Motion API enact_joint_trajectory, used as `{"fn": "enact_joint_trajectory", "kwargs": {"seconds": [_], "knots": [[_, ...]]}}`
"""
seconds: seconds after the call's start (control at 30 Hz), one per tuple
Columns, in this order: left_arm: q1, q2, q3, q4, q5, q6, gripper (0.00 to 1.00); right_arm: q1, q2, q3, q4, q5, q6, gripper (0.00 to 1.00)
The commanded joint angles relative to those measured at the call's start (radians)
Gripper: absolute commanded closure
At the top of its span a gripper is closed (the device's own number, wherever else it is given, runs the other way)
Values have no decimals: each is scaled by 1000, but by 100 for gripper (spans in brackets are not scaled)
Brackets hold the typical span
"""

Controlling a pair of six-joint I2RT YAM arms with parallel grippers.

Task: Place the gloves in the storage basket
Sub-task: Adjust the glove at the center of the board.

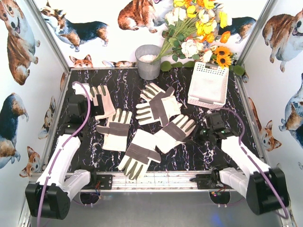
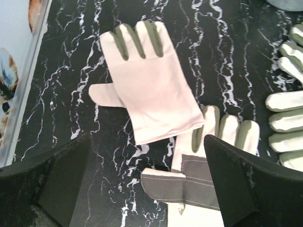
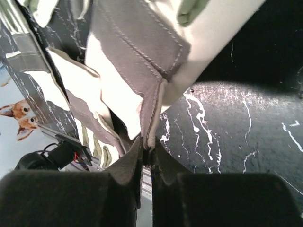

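Several cream-white gloves with grey-brown patches lie on the black marble table. One is at the far left (image 1: 102, 99), one beside it (image 1: 116, 128), one in the middle (image 1: 158, 105) and one near the front (image 1: 138, 153). My left gripper (image 1: 92, 109) is open and empty above the table. In the left wrist view (image 2: 147, 139) a plain-backed glove (image 2: 151, 85) lies ahead of it and a patched glove (image 2: 208, 175) lies by the right finger. My right gripper (image 3: 149, 146) is shut on the patched edge of a glove (image 3: 132, 42), which also shows in the top view (image 1: 176, 131). The white storage basket (image 1: 208, 85) stands at the far right.
A grey metal bucket (image 1: 148, 61) stands at the back centre, with a bunch of artificial flowers (image 1: 199, 28) leaning between it and the basket. Walls printed with corgis close in the table on the left, back and right. A metal rail (image 1: 151, 178) runs along the near edge.
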Motion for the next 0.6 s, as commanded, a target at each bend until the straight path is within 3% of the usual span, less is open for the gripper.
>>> {"fn": "enact_joint_trajectory", "kwargs": {"seconds": [0.0,0.23,0.57], "knots": [[-49,0,49,-40,17,-3,0,2,-119,135,-167,94,-176,100],[-167,38,74,-66,65,-3,0,2,-194,326,-455,167,-355,100],[-258,-3,44,-21,184,-51,2,2,-219,473,-425,-191,-249,100]]}}
